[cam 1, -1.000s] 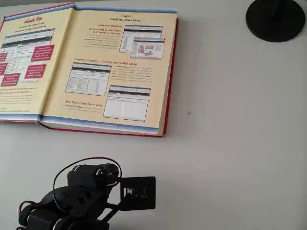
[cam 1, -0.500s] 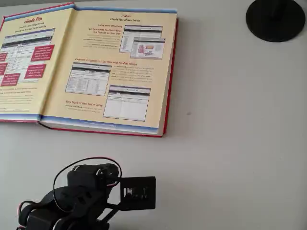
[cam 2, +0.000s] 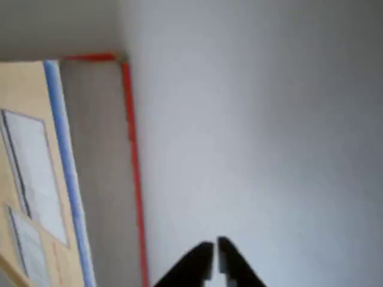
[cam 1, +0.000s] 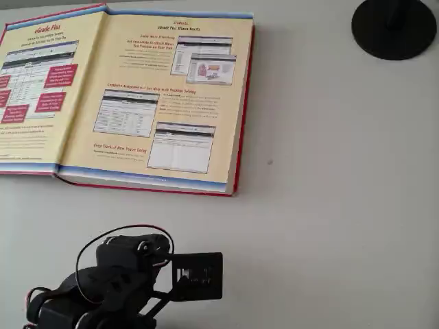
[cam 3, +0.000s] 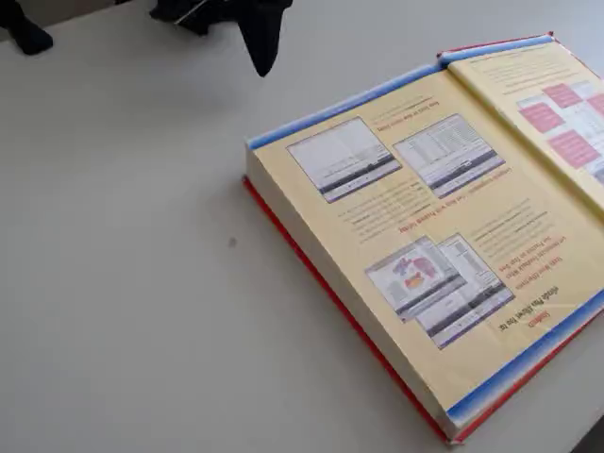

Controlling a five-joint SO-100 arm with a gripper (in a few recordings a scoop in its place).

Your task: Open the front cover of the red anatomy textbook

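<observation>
The red anatomy textbook (cam 1: 164, 103) lies open on the pale table, its cream-yellow first page with blue bands facing up. Its front cover (cam 1: 34, 89) is folded flat to the left in the overhead view, with the inner face and its red boxes showing. The fixed view has the textbook (cam 3: 425, 236) at the right and the front cover (cam 3: 557, 104) at the far right. My black arm (cam 1: 123, 274) sits folded near the table's front edge, well clear of the book. In the wrist view my gripper (cam 2: 215, 246) is shut on nothing above bare table, beside the book's red edge (cam 2: 134, 179). My gripper (cam 3: 260, 52) hangs at the top of the fixed view.
A black round stand base (cam 1: 394, 27) sits at the top right of the overhead view. Another dark object (cam 3: 24, 33) shows at the fixed view's top left corner. Bare table (cam 1: 329, 205) stretches to the right of the book and in front of it.
</observation>
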